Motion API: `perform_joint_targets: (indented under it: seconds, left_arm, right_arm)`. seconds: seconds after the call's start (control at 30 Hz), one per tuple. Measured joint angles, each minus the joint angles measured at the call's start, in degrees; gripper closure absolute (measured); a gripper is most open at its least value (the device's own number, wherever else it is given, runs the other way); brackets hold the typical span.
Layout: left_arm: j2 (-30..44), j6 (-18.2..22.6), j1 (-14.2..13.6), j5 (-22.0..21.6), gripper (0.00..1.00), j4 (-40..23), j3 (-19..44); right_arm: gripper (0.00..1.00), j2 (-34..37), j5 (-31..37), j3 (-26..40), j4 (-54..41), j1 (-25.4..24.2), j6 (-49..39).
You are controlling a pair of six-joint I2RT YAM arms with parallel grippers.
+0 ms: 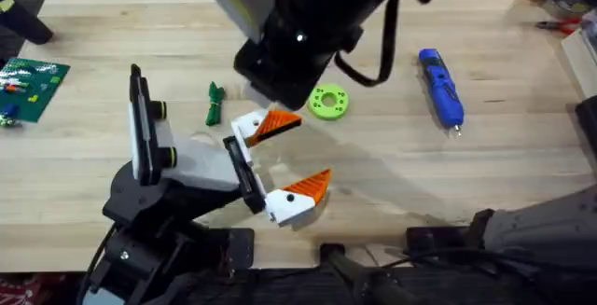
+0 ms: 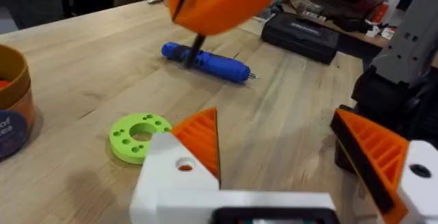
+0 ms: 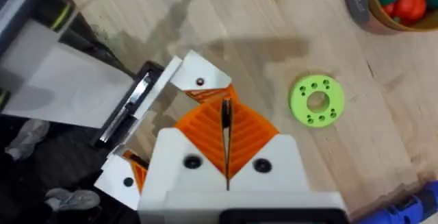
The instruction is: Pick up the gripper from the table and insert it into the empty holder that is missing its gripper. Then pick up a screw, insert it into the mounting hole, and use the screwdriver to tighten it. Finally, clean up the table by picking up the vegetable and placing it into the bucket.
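Currently I'm hovering the right gripper (image 3: 226,138), jaws pressed together on a screw, above the left gripper (image 1: 297,154), which is gaping wide and empty. Screwdriver (image 1: 441,88) is lying well right, vegetable (image 1: 215,103) untouched; I'm judging 1 screw insertion comes next.
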Motion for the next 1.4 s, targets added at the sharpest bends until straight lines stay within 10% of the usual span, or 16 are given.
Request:
perform_joint_targets:
  seconds: [1.4]
  left_arm:
    - [0.00,0.00,0.00,0.00,0.019,0.00,0.00]
  right_arm:
    - [0.996,5.56,-3.80,0.33,-0.60,1.33,0.72]
